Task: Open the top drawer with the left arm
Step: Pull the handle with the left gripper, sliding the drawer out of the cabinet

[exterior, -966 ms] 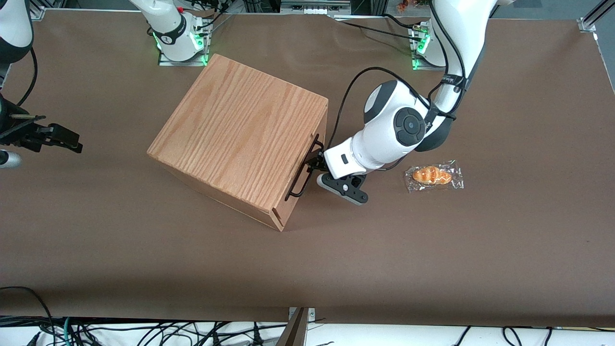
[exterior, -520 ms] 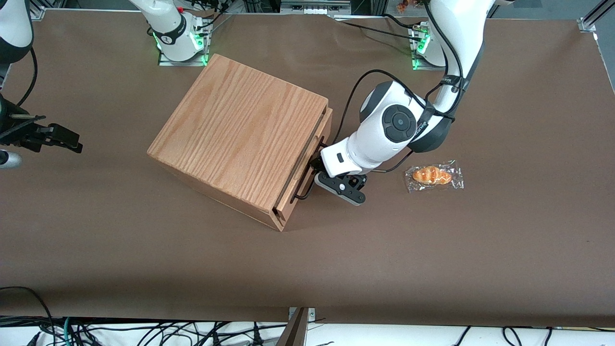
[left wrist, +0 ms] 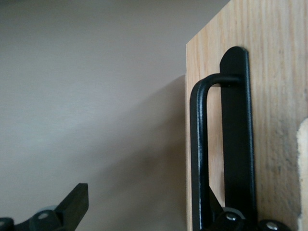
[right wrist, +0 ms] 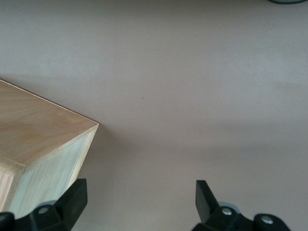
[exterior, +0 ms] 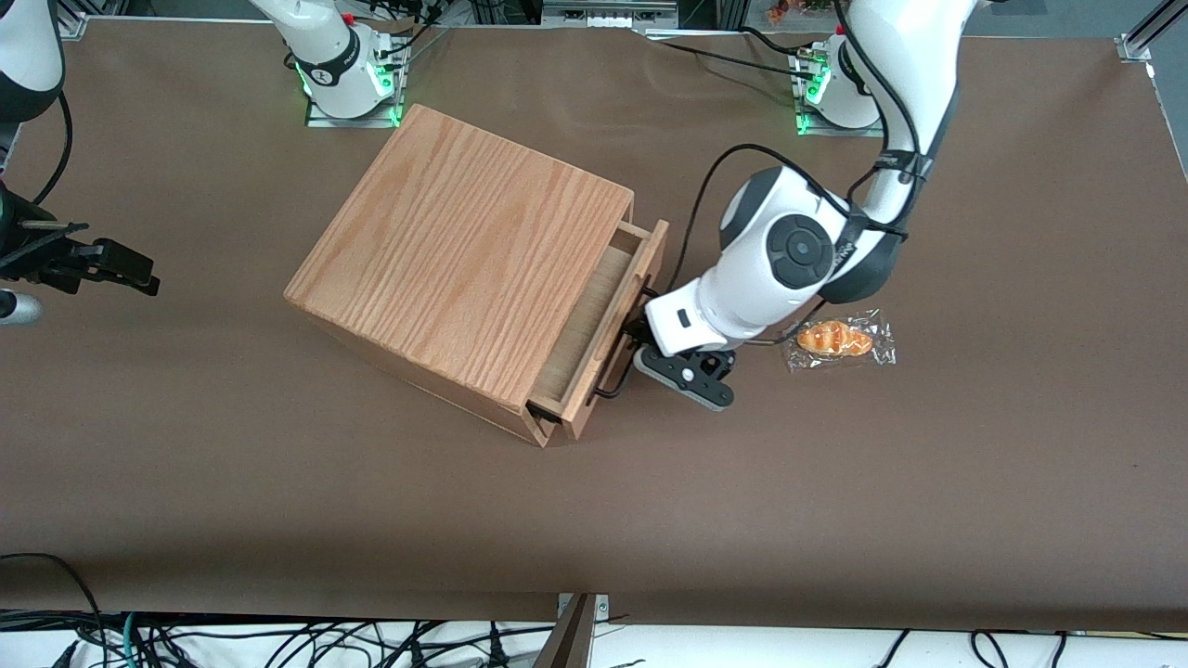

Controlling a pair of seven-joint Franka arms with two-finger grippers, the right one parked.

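Sliding partway out of the cabinet [exterior: 464,269], the top drawer [exterior: 594,325] shows a strip of floor at frame centre. The left arm [exterior: 789,250] has its hand [exterior: 640,345] at the handle [left wrist: 199,154], fingers spread with one hooked inside the bar; more pulling looks needed.

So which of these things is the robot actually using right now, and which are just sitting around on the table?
Part of the job:
- top drawer, pulled partly out of the wooden box
- its black bar handle
- left arm, with its gripper at that handle

Just lying about:
- wrapped bread roll, on the table beside the arm
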